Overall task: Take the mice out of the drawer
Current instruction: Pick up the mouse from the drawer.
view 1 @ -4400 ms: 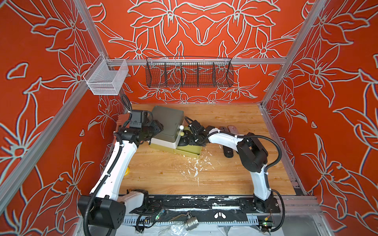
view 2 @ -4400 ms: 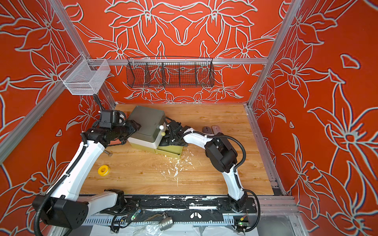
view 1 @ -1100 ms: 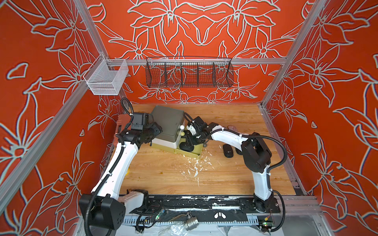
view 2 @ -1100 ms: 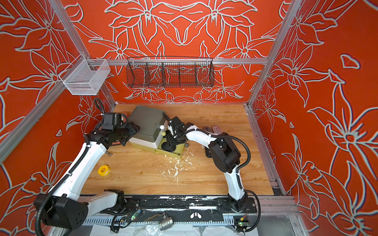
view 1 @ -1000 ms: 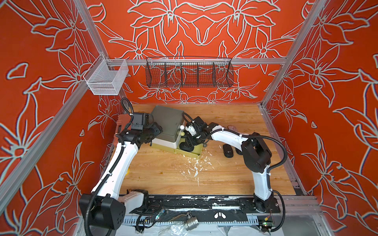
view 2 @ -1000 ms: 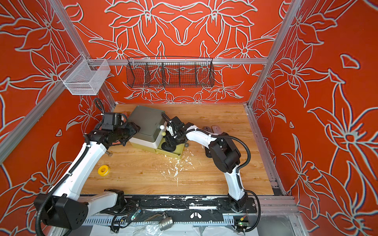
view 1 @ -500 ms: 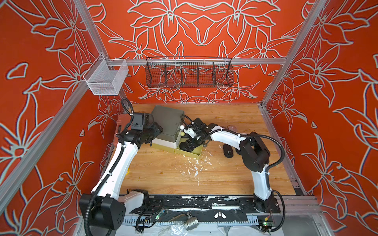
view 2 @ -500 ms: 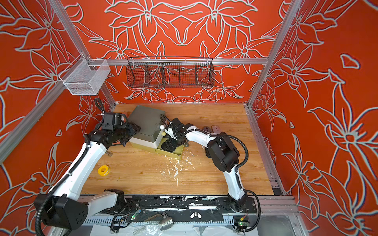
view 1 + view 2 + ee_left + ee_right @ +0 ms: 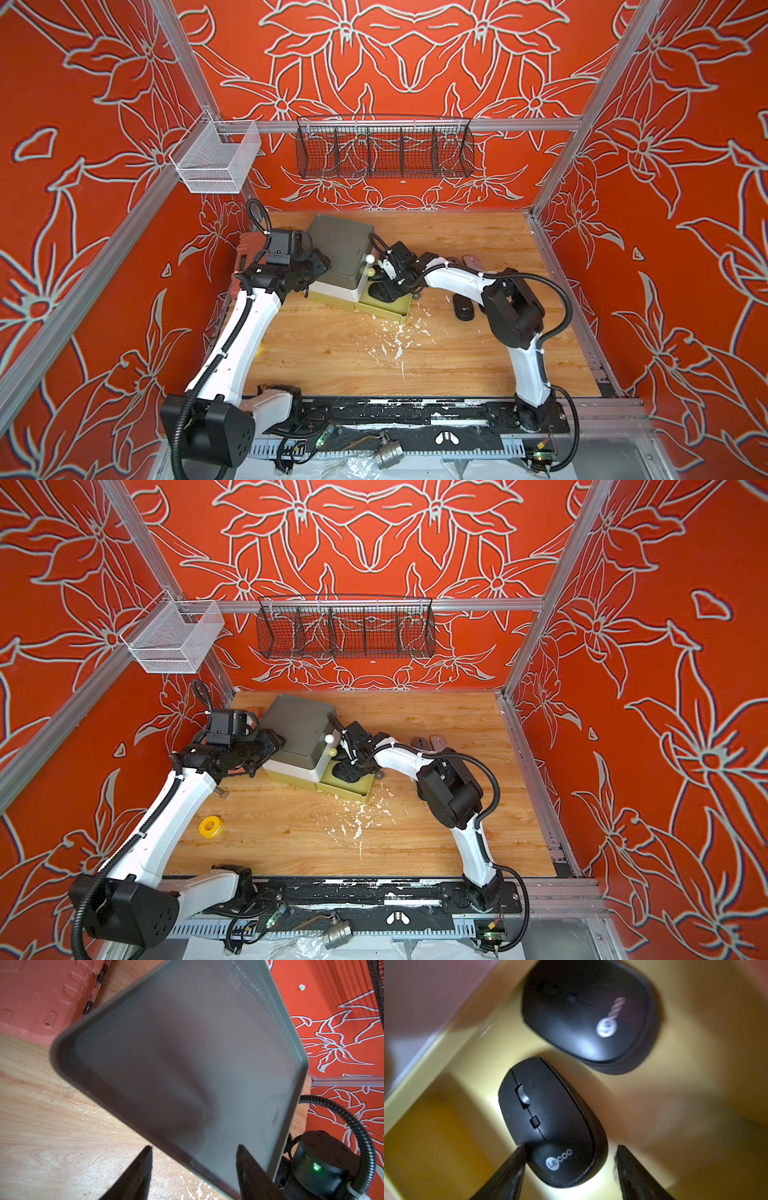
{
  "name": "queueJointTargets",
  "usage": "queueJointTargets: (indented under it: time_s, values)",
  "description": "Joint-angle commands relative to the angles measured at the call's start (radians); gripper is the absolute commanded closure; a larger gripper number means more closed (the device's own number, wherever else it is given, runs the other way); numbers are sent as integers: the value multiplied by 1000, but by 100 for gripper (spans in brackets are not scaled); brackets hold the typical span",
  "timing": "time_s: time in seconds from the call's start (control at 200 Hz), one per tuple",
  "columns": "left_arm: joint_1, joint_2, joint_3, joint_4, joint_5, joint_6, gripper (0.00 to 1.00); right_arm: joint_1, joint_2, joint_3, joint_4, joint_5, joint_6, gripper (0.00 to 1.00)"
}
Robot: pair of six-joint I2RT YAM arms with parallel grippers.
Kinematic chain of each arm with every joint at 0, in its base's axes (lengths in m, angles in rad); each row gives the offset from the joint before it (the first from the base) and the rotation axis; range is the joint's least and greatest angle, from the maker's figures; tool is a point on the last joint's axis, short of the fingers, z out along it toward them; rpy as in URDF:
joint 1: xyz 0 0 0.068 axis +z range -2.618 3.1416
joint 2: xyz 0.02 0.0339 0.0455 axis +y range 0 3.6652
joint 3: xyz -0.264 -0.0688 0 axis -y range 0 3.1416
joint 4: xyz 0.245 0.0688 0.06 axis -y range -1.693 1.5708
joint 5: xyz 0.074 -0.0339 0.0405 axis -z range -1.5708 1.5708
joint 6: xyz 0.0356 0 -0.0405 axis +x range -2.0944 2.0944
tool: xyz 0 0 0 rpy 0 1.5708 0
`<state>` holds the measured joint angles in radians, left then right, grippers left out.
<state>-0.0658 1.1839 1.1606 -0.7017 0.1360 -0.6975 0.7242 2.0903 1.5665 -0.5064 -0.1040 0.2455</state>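
Left gripper: fingers stand apart, one over the table, one over the grey top of the cabinet. The top's edge runs between them. Nothing is pinched. It looks to be steadying the cabinet.

Drawer: lowest tier, yellow-green, pulled out toward the right arm. Two black mice lie inside, apart from each other. Near mouse is sharp, wheel up, logo end toward the wrist camera. Far mouse is blurred and sits by the drawer wall.

Right gripper: down in the drawer, jaws about half wide, straddling the logo end of the near mouse. One fingertip is at the mouse's flank. Between the other fingertip and the shell a sliver of drawer floor shows. Not gripped yet.

Handling, judged: rigid plastic shell, light. It is matte but smooth and rounded, so it can squirt out of a pinch on the curved tail. Better hold: across the flanks near the widest part, low on the side walls, fingers square to the long axis. Keep pads off the wheel and buttons. Lift straight up to clear the drawer rim.

Right of the drawer: one black mouse lies on the table, already out. Two grey mice lie behind the arm, partly hidden.
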Motion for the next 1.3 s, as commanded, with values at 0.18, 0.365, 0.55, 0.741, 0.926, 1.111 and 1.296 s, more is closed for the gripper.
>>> queueJointTargets:
  time_s: [0.18,0.365,0.55,0.741,0.926,1.111,1.296]
  values:
    - [-5,-10,20,-19,-5,-1,38,-3,26,32,-16,-35,0,26]
    - [-5,-11,14,0,3,-8,38,-3,46,33,-7,-53,-8,24]
    - [-5,-9,14,4,5,-14,38,-2,86,56,-11,-59,4,24]
    - [-4,-13,11,14,0,-23,38,5,117,58,-12,-22,21,26]
    - [-5,-11,6,16,-3,-27,38,19,129,44,-35,59,43,28]
    - [-4,-13,8,12,-6,-27,38,37,133,27,-44,78,38,29]
    - [-4,-15,11,10,-7,-27,38,45,110,16,-80,100,118,31]
